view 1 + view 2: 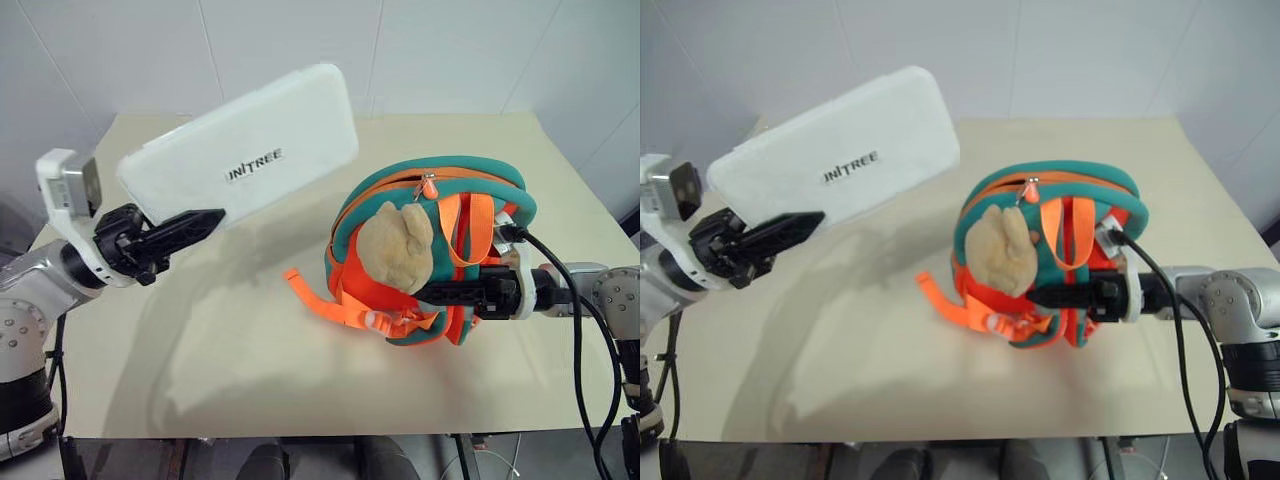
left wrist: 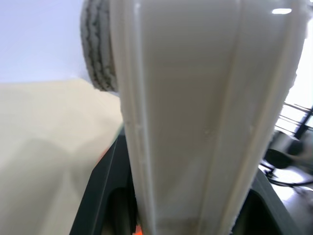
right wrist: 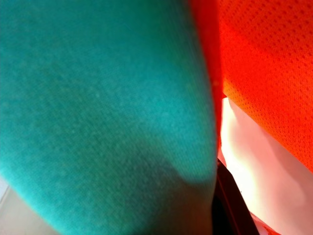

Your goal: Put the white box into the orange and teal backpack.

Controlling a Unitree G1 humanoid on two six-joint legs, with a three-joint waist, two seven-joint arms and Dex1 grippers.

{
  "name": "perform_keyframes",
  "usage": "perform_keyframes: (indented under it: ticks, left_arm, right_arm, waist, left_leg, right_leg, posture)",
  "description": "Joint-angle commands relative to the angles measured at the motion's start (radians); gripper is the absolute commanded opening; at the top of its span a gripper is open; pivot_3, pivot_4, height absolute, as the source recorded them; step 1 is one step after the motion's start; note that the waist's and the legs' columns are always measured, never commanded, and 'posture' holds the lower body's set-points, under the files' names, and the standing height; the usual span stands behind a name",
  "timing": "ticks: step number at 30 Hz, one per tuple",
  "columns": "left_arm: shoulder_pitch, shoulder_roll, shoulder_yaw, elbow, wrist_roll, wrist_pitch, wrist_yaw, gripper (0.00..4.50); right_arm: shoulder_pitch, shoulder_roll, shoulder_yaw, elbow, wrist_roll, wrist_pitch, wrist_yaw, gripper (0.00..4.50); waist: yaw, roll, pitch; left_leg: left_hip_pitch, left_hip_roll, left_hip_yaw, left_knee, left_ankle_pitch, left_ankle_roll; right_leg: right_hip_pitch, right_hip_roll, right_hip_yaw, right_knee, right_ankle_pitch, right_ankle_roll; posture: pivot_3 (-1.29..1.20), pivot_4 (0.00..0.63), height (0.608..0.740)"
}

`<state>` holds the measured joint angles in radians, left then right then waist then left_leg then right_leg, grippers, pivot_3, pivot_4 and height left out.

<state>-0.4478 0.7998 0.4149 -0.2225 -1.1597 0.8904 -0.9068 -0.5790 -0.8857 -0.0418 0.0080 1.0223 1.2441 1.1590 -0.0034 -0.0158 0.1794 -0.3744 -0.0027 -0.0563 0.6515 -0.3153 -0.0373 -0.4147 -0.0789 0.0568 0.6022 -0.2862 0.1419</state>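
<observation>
White walls are seen behind the tan table (image 1: 250,380). The white box (image 1: 245,152) is clamped in the left gripper (image 1: 190,228) and held high over the table's left edge, likely for carrying across. The orange and teal backpack (image 1: 400,210), near the right edge, is pinched by the right gripper (image 1: 450,292), probably to be kept steady.

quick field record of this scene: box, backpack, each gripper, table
white box: held off the table, tilted, lettering up
left gripper: shut on the white box's lower edge
orange and teal backpack: on the table, zipper looks closed
plush toy: on the backpack's front
right gripper: shut, at the backpack's side among the straps
table: beige top
box in backpack: not yet
</observation>
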Motion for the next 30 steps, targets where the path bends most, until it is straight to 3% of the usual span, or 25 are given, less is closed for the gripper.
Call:
perform_keyframes:
  ticks: [1,9,22,30]
  left_arm:
    - [-0.03,0.053,-0.058,0.013,0.067,-0.035,-0.108,1.44]
    - [-0.143,0.056,-0.167,0.16,0.267,-0.196,-0.233,1.44]
    - [-0.3,0.049,-0.247,0.315,0.421,-0.314,-0.363,1.44]
    - [-0.388,-0.004,-0.301,0.453,0.61,-0.566,-0.375,1.44]
  right_arm:
    - [-0.005,0.01,-0.006,-0.022,-0.007,-0.001,0.006,0.58]
    - [0.04,0.039,-0.043,-0.066,0.004,0.005,-0.029,0.58]
    - [0.062,0.082,-0.065,-0.088,0.006,0.007,-0.065,0.58]
    - [0.068,0.099,-0.067,-0.091,0.005,0.001,-0.07,0.58]
  waist:
    - [-0.002,0.0,0.0]
    - [0.0,0.0,0.0]
    - [-0.001,0.0,0.0]
    - [0.001,0.0,0.0]
  left_leg:
    - [0.0,0.0,0.0,0.0,0.0,0.0]
    - [0.001,0.0,0.001,-0.001,0.0,0.0]
    - [0.0,0.0,0.001,-0.001,0.0,0.0]
    - [0.001,0.0,0.001,0.001,0.0,0.0]
  right_leg:
    - [0.0,0.0,0.0,0.0,0.0,0.0]
    - [0.0,0.001,0.0,0.0,0.0,0.0]
    - [0.0,0.001,0.0,0.004,0.0,0.0]
    - [0.001,0.001,0.0,0.004,0.0,0.0]
  posture:
    - [0.0,0.15,0.74]
    - [0.0,0.15,0.74]
    - [0.0,0.15,0.74]
    - [0.0,0.15,0.74]
